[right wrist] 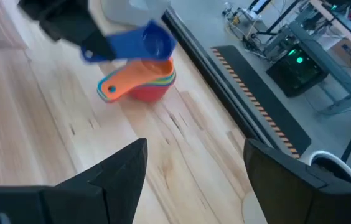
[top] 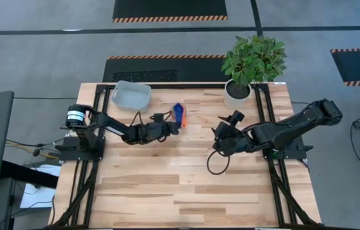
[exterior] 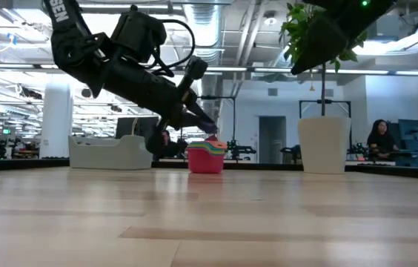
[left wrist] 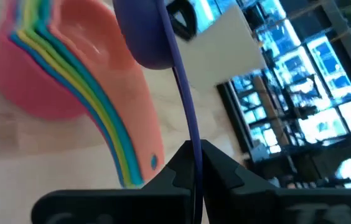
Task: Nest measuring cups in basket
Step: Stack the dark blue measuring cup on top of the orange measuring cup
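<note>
High view: pale wood-plank table (top: 186,185) on a grey floor with hazard-striped dark mats; grey-blue basket (top: 131,95) at the far left edge, potted plant (top: 251,64) at the far right corner. Left gripper (top: 175,126) is clamped on the handle of a dark blue measuring cup (right wrist: 139,42), held just above the nested cup stack (right wrist: 141,84) on the table, outside the basket. Right gripper (top: 219,131) waits mid-table, fingers spread wide and holding nothing; low view shows an open lab hall with a seated person (exterior: 379,139) behind.

Nested stack of cups (top: 180,117) sits on the table (top: 186,191), right of the basket (top: 131,95) at the far edge. Plant pot (top: 237,92) stands further right. One cup (right wrist: 139,42) hangs just above the stack.
</note>
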`<action>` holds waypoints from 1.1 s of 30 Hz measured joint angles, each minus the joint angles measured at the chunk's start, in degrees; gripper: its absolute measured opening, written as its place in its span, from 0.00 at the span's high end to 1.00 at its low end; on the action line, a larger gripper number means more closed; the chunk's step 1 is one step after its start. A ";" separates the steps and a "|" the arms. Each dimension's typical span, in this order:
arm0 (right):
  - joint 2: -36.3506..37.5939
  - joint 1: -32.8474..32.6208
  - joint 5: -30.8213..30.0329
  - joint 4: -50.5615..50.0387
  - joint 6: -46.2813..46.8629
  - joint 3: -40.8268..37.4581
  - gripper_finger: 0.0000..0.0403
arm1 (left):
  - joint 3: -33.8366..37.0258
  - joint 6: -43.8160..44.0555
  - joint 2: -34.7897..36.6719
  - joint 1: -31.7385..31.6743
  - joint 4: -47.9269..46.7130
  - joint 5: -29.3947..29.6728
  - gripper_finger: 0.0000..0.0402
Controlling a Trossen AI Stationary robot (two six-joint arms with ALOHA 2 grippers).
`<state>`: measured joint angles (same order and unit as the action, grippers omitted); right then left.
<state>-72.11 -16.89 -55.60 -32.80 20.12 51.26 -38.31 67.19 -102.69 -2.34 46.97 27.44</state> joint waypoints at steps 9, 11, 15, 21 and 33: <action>-0.27 -0.37 0.21 -0.62 -0.02 -0.02 0.28 | -0.41 1.99 -0.57 -1.73 0.11 -1.37 0.99; -0.27 -0.37 0.18 -0.59 0.00 -0.02 0.28 | -0.41 4.51 -0.57 -2.10 -1.03 -2.49 0.99; -0.27 -0.35 0.20 -0.60 0.35 -0.02 0.28 | -0.42 12.58 -0.57 -2.82 -5.99 -3.03 0.98; -0.27 -0.35 0.32 -0.62 0.62 -0.02 0.28 | -0.45 17.01 -0.51 -3.49 -8.93 -3.22 0.93; -0.27 -0.34 1.67 -0.65 1.02 -0.02 0.28 | -0.43 5.29 -0.51 -3.42 3.93 -6.04 0.74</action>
<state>-72.38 -17.23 -53.93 -33.45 21.14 51.24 -38.74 72.47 -103.20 -5.76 50.90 21.40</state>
